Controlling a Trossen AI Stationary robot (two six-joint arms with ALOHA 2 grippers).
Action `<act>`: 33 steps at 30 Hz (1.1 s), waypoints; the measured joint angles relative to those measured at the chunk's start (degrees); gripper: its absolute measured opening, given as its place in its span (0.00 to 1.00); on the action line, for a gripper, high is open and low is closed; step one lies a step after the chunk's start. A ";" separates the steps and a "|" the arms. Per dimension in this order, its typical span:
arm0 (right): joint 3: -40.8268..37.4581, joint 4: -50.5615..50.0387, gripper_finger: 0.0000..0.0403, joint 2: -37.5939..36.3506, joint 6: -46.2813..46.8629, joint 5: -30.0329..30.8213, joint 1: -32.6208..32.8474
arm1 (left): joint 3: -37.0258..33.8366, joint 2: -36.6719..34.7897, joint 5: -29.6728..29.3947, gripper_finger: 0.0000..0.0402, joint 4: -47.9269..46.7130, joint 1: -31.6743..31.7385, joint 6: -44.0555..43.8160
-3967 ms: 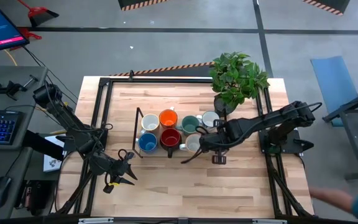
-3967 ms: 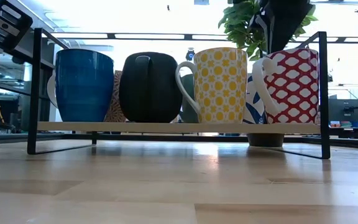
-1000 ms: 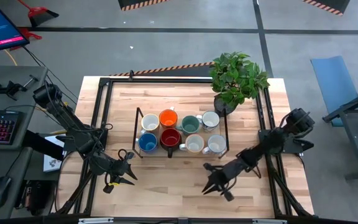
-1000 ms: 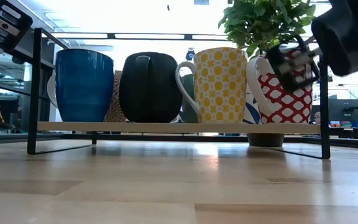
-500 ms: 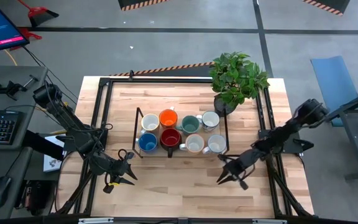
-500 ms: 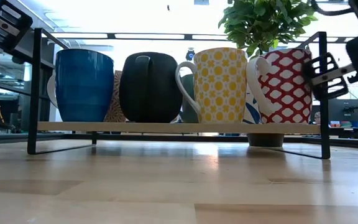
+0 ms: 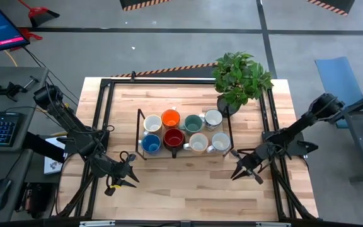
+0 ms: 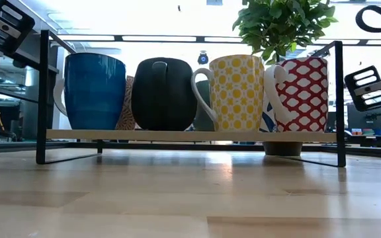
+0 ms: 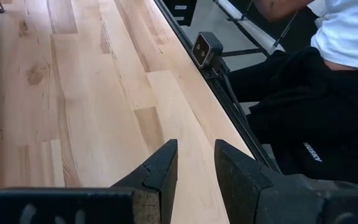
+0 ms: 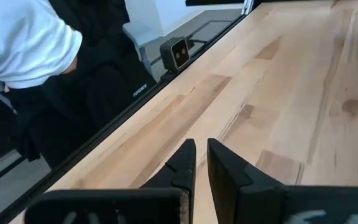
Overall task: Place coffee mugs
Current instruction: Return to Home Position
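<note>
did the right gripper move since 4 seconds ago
Yes. In the high view the right gripper was over the right end of the shelf. It has pulled back toward the front right of the table, clear of the shelf.

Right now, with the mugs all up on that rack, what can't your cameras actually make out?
Low view: the back row of round ceramic mugs is hidden by the front row; only slivers show.
High view: the yellow-and-white patterned mug and red-and-white patterned mug show only rims; their patterns are unseen from above.
Low view: the plant's dark pot sits mostly behind the black-framed shelf.
</note>
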 joint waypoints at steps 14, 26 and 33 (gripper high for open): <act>0.01 -8.29 0.06 -5.82 -0.59 -2.92 0.02 | 0.00 -0.02 0.02 0.23 0.00 0.02 0.00; 0.00 -19.97 0.06 -14.41 -2.09 1.35 0.02 | 0.00 -0.01 0.02 0.23 0.00 0.00 0.00; 0.01 -26.64 0.06 -20.02 -5.53 4.06 -0.18 | 0.00 0.00 0.00 0.23 0.00 0.02 0.00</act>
